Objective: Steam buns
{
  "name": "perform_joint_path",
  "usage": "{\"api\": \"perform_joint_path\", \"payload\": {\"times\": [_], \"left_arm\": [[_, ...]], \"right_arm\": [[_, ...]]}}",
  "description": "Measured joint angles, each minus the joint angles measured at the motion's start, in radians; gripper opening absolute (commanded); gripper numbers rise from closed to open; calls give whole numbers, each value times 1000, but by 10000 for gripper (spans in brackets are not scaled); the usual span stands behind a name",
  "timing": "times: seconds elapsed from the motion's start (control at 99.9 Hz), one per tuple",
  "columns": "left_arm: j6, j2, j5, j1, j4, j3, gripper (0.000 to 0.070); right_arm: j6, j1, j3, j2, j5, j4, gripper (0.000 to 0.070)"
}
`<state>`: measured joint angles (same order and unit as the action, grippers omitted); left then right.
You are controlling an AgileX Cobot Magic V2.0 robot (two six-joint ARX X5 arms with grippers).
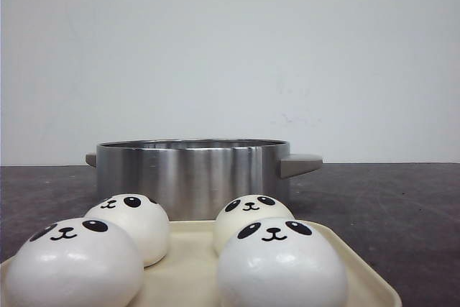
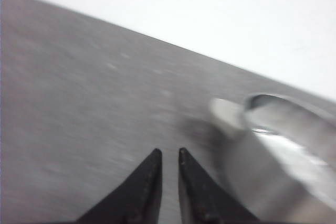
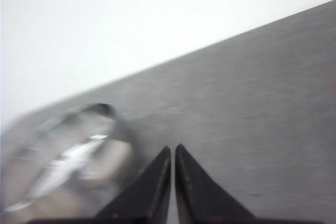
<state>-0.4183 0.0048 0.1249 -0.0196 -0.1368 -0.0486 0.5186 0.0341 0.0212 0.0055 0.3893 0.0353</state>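
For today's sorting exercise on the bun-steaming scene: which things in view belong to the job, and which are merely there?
Belonging to the job:
four panda-faced buns
steel pot
cream tray holding the buns
left gripper and right gripper, both nearly closed and empty

Merely there:
dark table
white wall

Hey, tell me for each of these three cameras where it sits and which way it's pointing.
Front view: low at table height, facing forward over four buns on a tray toward the steel pot; no robot parts show.
Left wrist view: on the left arm, looking past the nearly shut left hand at the tabletop.
Right wrist view: on the right arm, behind the nearly shut right hand.
All three views show the pot.
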Motion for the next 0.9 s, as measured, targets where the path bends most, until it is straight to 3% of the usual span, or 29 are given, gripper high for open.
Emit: {"api": "perform_joint_path", "payload": {"times": [0.1,0.21,0.35,0.571,0.631,0.681,0.721,0.731,0.751,0.781,0.841,0.901], "left_arm": [[-68,10,137,0,-21,-79,11],[-57,51,215,-1,-114,-246,12],[-22,186,219,-29,-251,-467,12],[114,460,220,-84,-333,-798,12],[136,517,224,-84,-353,-879,63],[145,552,239,-84,-367,-933,226],[147,572,248,-84,-384,-967,429],[147,576,249,-84,-389,-975,451],[147,581,249,-84,-399,-987,551],[150,584,249,-84,-414,-999,634],[152,581,250,-93,-430,-1004,677],[158,571,258,-107,-447,-1004,677]], "right_arm": [[67,0,72,2,77,53,3],[69,0,246,9,77,143,3],[-48,0,523,89,21,265,3],[-278,0,921,319,-105,534,3],[-311,0,994,357,-100,541,4],[-325,0,1032,375,-68,525,16],[-329,0,1043,381,-23,503,85],[-329,0,1044,381,-12,497,116],[-328,0,1044,383,13,488,195],[-321,0,1044,384,43,484,345],[-296,0,1043,389,76,484,676],[-268,0,1042,395,85,487,700]]}}
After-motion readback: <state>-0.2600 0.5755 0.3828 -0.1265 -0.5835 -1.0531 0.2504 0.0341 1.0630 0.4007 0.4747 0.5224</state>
